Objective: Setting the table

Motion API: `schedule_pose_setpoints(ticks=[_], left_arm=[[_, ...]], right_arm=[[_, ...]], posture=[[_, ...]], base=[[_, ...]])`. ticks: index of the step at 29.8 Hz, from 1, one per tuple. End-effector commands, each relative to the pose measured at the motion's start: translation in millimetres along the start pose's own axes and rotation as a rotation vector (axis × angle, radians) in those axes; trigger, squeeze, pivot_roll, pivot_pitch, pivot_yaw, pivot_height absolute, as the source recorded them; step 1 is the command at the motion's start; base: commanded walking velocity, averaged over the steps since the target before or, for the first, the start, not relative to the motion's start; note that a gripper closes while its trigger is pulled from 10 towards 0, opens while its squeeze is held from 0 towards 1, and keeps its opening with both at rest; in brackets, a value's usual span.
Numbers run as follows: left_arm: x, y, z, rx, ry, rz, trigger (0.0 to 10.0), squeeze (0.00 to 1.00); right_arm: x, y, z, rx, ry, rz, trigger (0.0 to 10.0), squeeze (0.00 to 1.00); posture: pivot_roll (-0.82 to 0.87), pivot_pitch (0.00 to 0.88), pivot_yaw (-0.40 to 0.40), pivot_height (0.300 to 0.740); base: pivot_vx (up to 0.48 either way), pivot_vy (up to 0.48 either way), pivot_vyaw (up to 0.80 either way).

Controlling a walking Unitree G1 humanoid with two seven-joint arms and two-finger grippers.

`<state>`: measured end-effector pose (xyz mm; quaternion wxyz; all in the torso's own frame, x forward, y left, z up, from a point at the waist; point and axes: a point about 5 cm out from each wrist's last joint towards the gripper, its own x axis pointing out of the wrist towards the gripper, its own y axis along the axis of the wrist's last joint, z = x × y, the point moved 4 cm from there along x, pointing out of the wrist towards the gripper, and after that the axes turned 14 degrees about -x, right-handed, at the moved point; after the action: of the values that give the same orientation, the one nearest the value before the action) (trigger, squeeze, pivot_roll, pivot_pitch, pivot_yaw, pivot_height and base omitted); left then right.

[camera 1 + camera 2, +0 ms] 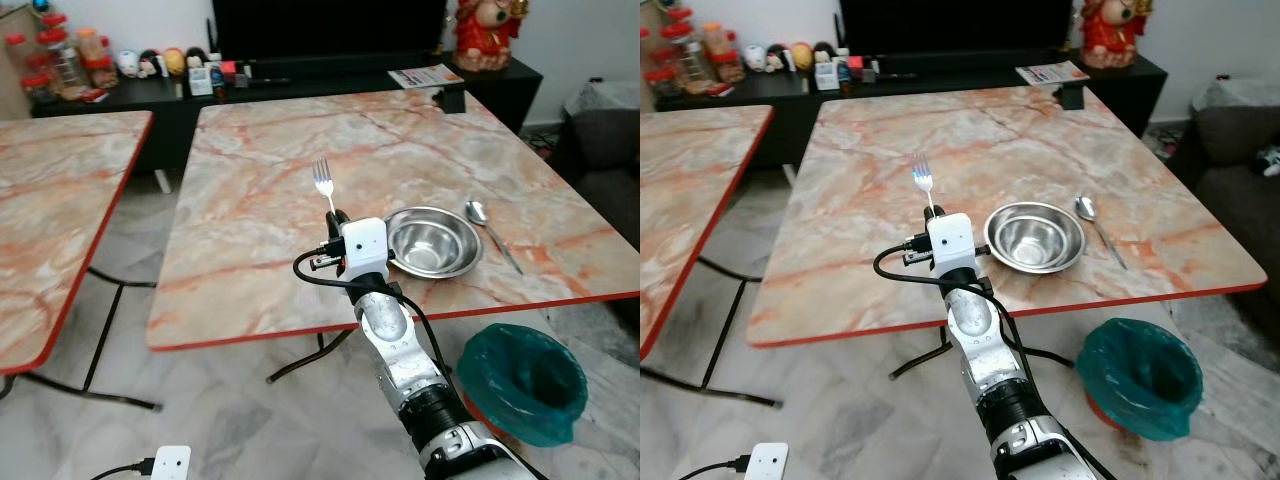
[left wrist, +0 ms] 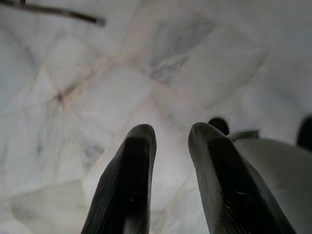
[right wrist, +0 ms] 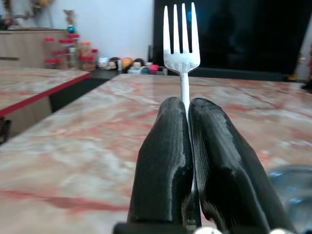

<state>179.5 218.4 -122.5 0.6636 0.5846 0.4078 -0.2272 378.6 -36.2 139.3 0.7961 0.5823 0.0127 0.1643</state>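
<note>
Now our right claw has its two black fingers pressed together on the handle of a fork, which points forward with its tines away from us, over the near part of the marble tabletop. Just beside the claw, to its right, sits a steel bowl, and beyond the bowl a spoon lies flat on the tabletop. We judge the step in hand to be placing the fork: the bowl and spoon look set, and the open spot is to the bowl's left. Our next move calls for lowering the fork beside the bowl, clear of its rim, before letting go.

Our right wrist view shows how the fork sits deep between the fingers, with only the neck and tines clear; the head views do not. Our left wrist view shows the left claw hanging idle over the pale floor, fingers apart and empty.
</note>
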Motion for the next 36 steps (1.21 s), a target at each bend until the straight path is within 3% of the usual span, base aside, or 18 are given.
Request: schedule_pose_setpoints(ticks=[1, 8, 21, 36], left_arm=[[-0.6, -4.2, 3.1, 0.001, -0.009, -0.013, 10.0, 0.0], [-0.6, -4.8, 1.9, 0.009, -0.001, -0.017, 10.0, 0.0], [-0.4, -2.8, -0.3, 0.017, 0.007, -0.008, 10.0, 0.0], [-0.7, -4.5, -0.8, 0.02, 0.009, -0.016, 10.0, 0.0]], right_arm=[[1.0, 1.4, 5.6, 0.01, -0.019, 0.004, 10.0, 0.0], [0.2, -0.9, 4.2, 0.01, -0.016, -0.005, 10.0, 0.0], [0.1, -1.4, 3.4, 0.013, -0.014, -0.008, 10.0, 0.0], [0.4, -2.6, 4.1, 0.002, -0.013, -0.016, 10.0, 0.0]], posture=[[0.01, 0.041, 0.028, 0.74], [0.01, 0.041, 0.029, 0.74], [0.01, 0.042, 0.03, 0.74], [0.01, 0.042, 0.03, 0.74]], base=[[0.349, 0.0, 0.0], [0.333, 0.0, 0.0], [0.0, 0.0, 0.0], [0.0, -0.374, 0.0]])
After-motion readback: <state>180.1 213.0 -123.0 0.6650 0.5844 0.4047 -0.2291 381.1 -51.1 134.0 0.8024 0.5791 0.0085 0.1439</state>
